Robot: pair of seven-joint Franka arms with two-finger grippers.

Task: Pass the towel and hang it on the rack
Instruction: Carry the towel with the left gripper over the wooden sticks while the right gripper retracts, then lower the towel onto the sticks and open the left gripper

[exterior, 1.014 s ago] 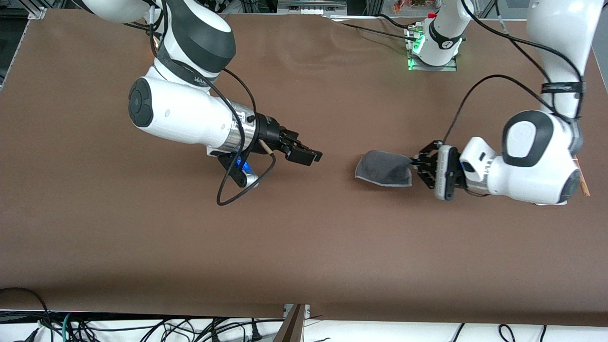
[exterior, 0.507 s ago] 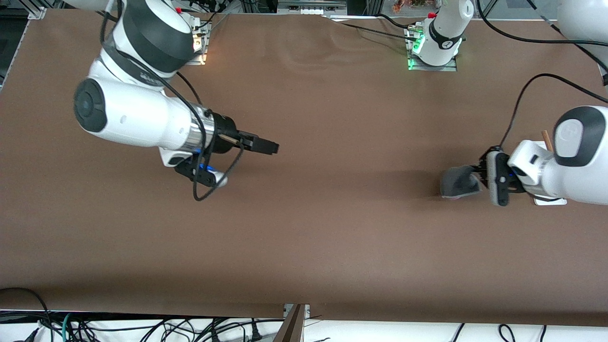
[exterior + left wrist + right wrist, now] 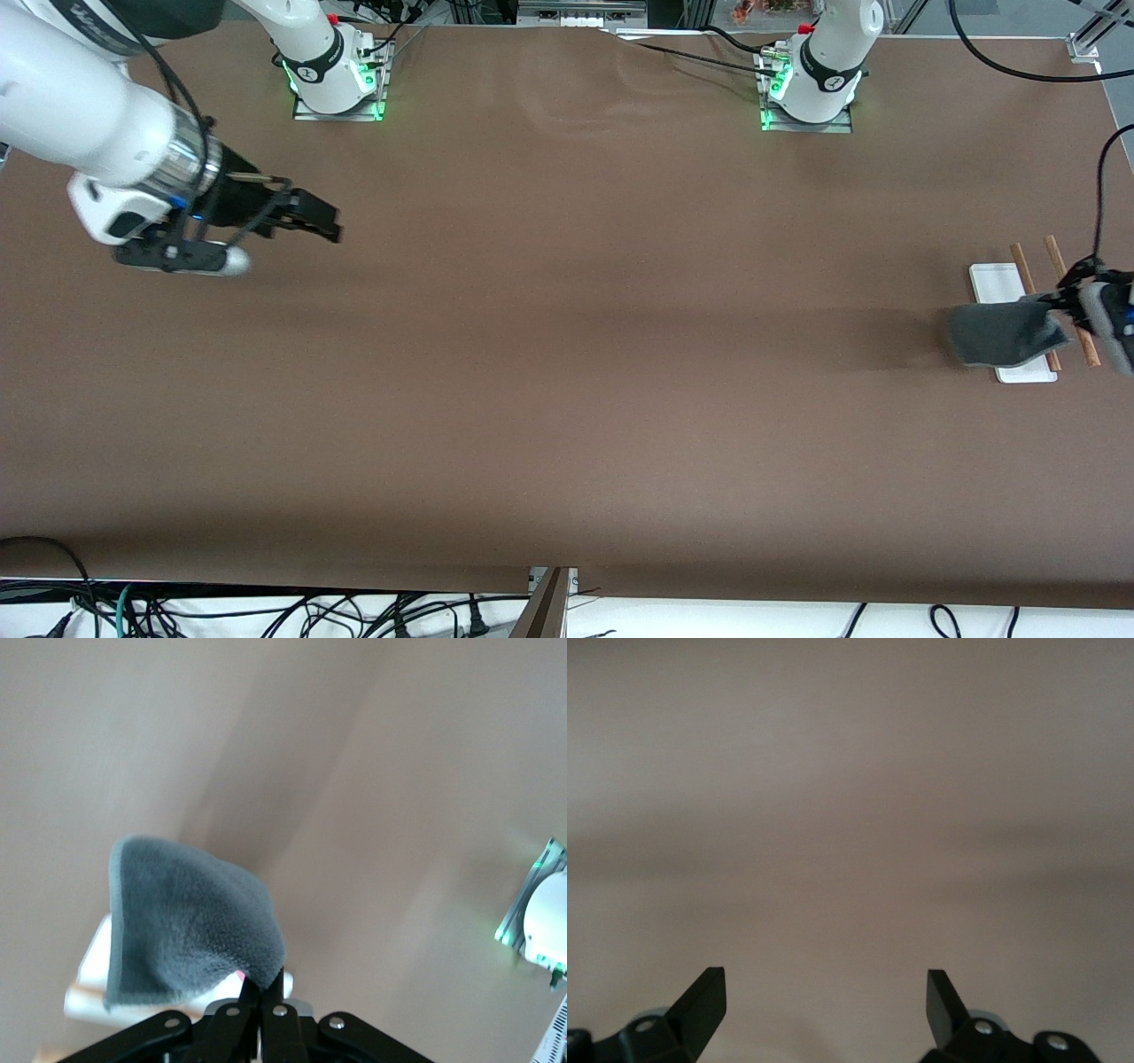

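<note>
White arms (image 3: pixel 71 106), black hands, black cables.

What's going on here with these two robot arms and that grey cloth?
The left gripper is pinching the towel by one corner and holding it in the air over the rack, a small stand with a white base and two wooden rods at the left arm's end of the table. The towel hangs grey face outward and is not yet draped on the rods. The right gripper is open and empty, moving back over the bare table toward the right arm's end.
</note>
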